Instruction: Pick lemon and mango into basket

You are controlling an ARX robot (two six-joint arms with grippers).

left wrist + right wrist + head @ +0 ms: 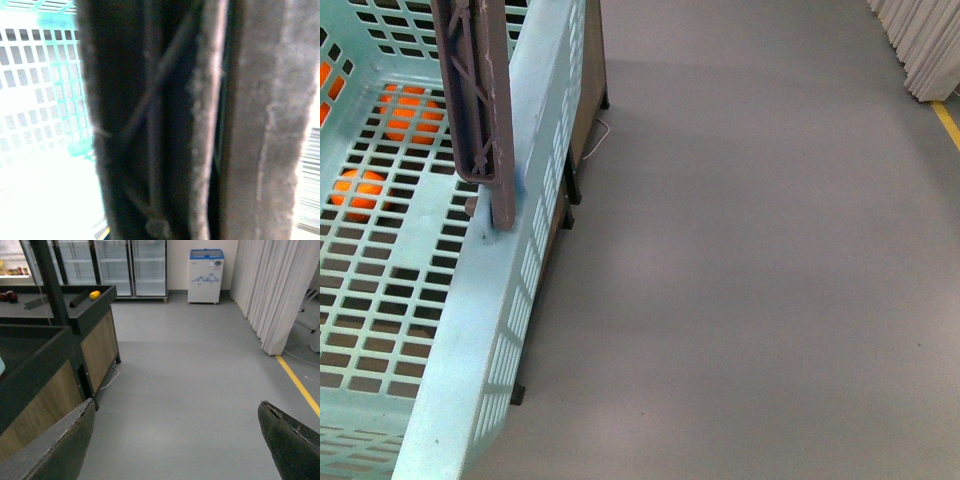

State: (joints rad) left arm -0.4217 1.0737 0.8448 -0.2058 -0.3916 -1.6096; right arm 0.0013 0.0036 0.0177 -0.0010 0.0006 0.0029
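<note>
Ahead on the front camera, the basket (pixel 470 330) fills the left, its brown handle (pixel 480 100) swung upright, and only round orange fruit (pixel 360 190) show through the slotted bottom, so I judge nothing is in it yet. Off the left wrist, that handle sits blurred against the lens, likely because the left gripper is carrying the basket, though I cannot tell whether its fingers are clenched. From the right wrist, the right gripper (pixel 176 405) has fingers (pixel 60 445) spread wide on nothing, free for picking, facing a display stand (pixel 100 345) where one yellow fruit (pixel 94 295) lies, lemon or mango unclear.
</note>
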